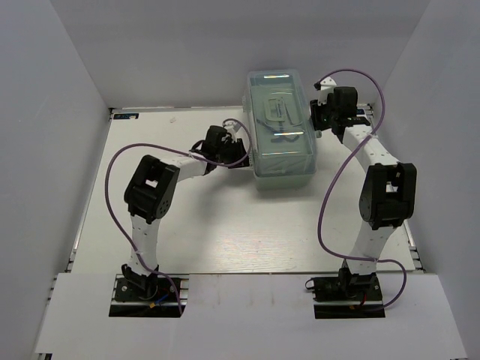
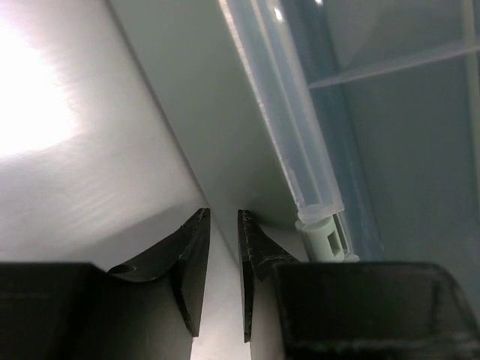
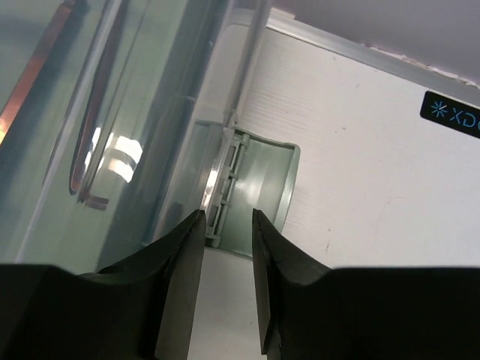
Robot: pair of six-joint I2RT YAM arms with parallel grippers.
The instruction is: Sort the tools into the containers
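Counter (image 1: 225, 232): white, walled on three sides. Both arm bases are bolted at the near edge.

Toolbox (image 1: 283, 161): pale mint green, set against the far edge, slightly right of the middle. It is closed by the translucent lid (image 1: 279, 105). Faint outlines are seen under the lid, too blurred to be identified as particular tools.

Left arm (image 1: 154, 191): bent in from the near-left and aimed at the toolbox's left long wall.

Right arm (image 1: 386, 195): reached up along the right edge, with the wrist turned toward the toolbox's right side near the far-right corner.

Left fingers (image 2: 193, 277): parted by a thin gap only, nothing gripped. They are held just beside the left wall, below the lid rim. Contact cannot be told.

Right fingers (image 3: 184, 292): parted a little wider, nothing gripped. They are lined up with the latch (image 3: 259, 191) on the toolbox's side, apart from it.

Hinge pin (image 2: 319, 234): seen at the lid's edge, just right of the left fingers.
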